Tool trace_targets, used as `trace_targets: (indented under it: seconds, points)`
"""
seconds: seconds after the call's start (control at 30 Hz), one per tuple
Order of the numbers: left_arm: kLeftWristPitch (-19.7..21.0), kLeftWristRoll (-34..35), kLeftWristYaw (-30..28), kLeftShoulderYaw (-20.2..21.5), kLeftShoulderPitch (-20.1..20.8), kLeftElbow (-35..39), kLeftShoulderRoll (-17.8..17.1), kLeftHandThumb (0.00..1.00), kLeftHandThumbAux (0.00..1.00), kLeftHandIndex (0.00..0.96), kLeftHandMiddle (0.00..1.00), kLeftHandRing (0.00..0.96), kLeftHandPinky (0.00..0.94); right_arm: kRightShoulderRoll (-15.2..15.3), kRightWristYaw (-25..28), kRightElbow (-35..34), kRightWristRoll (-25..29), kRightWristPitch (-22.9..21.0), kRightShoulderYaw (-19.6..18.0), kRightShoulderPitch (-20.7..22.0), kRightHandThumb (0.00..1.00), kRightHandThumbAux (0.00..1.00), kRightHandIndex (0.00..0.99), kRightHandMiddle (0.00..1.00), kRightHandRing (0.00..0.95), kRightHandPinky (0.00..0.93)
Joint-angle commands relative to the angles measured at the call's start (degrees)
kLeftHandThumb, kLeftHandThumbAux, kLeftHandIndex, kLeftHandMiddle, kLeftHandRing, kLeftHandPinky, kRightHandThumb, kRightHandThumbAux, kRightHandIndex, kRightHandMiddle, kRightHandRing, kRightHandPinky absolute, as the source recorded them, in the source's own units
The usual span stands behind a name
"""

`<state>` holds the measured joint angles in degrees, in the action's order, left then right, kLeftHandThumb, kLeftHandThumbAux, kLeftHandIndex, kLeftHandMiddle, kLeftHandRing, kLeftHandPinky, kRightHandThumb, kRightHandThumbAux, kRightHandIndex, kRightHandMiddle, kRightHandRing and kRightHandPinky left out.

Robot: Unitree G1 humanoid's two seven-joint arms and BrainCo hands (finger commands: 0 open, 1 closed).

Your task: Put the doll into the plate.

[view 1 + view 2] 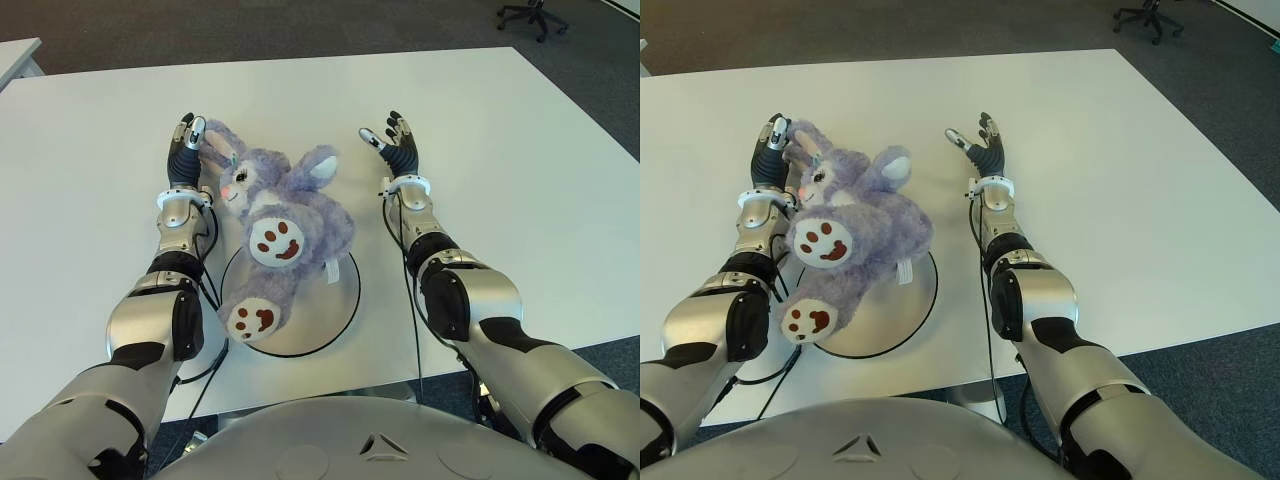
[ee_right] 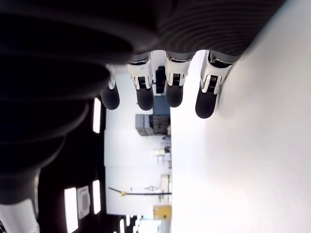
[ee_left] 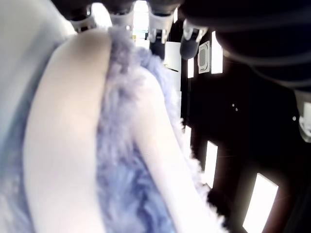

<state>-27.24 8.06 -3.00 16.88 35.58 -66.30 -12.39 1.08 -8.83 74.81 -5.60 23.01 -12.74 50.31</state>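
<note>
The doll (image 1: pixel 275 235), a purple plush rabbit, lies on its back with its rump and feet over the plate (image 1: pixel 335 310) and its head and ears hanging off the far rim onto the tabletop (image 1: pixel 500 140). Its long axis runs from the feet nearest the robot up and away toward the left hand (image 1: pixel 186 150), so the head end is what lies at that hand. That hand is up against one ear: the wrist view shows the ear's pale lining pressed close under the fingertips (image 3: pixel 121 14), which look loosely draped, not clamped. The right hand (image 1: pixel 395 145) shows well apart on the other side of the doll, fingers spread wide, holding nothing, palm over bare tabletop. I'd say the left hand is plainly the nearer one, and the coming move turns on drawing the head end back toward the plate along that axis
</note>
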Motion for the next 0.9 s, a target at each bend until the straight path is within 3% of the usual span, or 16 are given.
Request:
trace_targets:
  seconds: [0.03,0.57,0.9]
  points:
    - [3.1,-0.46,-0.36,-0.59,-5.8,-3.71,2.18,0.0,0.372,0.0,0.098,0.024,0.0,-0.94,0.05,2.56,1.26,-5.22,-0.74,-3.27,0.0,0.679,0.0,0.007,0.001,0.0]
    - [3.06,-0.46,-0.35,-0.46,-5.8,-3.84,2.24,0.0,0.382,0.0,0.099,0.027,0.0,-0.77,1.38,2.89,0.71,-7.23,-0.31,-4.15,0.0,0.701,0.0,0.01,0.003,0.005]
    - [3.01,-0.44,-0.63,-0.49,-5.82,-3.88,2.3,0.0,0.373,0.0,0.101,0.03,0.0,-0.44,0.43,3.25,-0.83,-10.42,1.35,-4.27,0.057,0.738,0.019,0.016,0.004,0.015]
